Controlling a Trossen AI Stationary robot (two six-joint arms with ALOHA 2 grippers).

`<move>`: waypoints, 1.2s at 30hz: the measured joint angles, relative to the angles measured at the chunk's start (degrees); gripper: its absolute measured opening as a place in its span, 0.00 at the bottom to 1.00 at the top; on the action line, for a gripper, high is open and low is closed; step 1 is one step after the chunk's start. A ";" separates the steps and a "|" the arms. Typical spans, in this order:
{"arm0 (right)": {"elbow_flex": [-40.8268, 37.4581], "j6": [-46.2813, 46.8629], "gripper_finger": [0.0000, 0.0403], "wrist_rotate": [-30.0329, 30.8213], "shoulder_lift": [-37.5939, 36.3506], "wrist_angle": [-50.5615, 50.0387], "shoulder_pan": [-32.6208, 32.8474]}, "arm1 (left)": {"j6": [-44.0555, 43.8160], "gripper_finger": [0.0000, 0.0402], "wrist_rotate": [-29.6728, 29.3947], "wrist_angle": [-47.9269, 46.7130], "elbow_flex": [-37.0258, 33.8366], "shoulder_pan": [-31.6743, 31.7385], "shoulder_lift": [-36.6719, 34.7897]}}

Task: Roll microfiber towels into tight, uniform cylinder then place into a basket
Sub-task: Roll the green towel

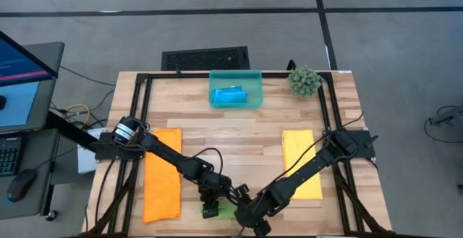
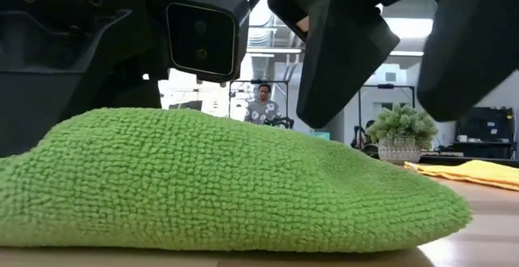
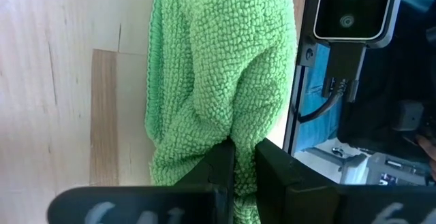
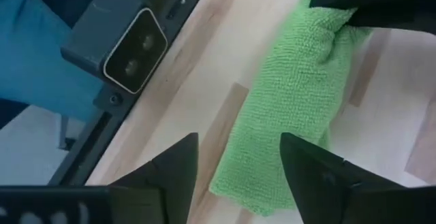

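green towel [image 1: 223, 210] is down at the near edge of your table, about the middle, lying as a soft folded lump rather than a tight roll. in the low view it fills most of the frame, a flattish mound on the wood [image 2: 235, 182].

your left gripper [image 3: 244, 166] has its fingers pinched together on one end of that green towel, cloth bunched right between them. your right gripper [image 4: 238, 159] hangs just above the other end with its fingers spread wide and nothing between them, only towel and bare wood showing under the gap. both arms reach in from the sides and meet at that spot, left gripper [image 1: 211, 207] and right gripper [image 1: 253, 222] close beside each other.

the rest: orange towel [image 1: 161, 174] lies flat on the left side, yellow towel [image 1: 302, 163] flat on the right, both well apart from the green one. the basket [image 1: 236, 75] sits at the far edge in the middle, and the blue towel [image 1: 230, 95] is inside it already. a spiky plant ball [image 1: 304, 81] sits just right of the basket. a person [image 2: 261, 105] shows far back in the room behind the table.
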 joint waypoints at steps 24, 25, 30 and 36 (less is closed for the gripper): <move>0.18 0.13 0.49 -0.38 5.30 2.33 -2.21 | 0.21 0.05 -1.43 -0.44 0.00 -0.79 -0.04; 0.27 0.37 0.49 -0.90 6.13 3.15 -2.41 | 0.33 0.05 -1.27 -0.59 0.00 -0.83 -0.04; 0.24 0.51 0.49 -1.75 6.32 3.26 -3.03 | 0.88 0.09 -1.17 -0.59 -0.02 -0.87 -0.04; 0.20 0.62 0.40 -0.98 6.70 3.12 -3.98 | 0.96 0.16 -1.21 -0.55 -0.02 -0.87 -0.04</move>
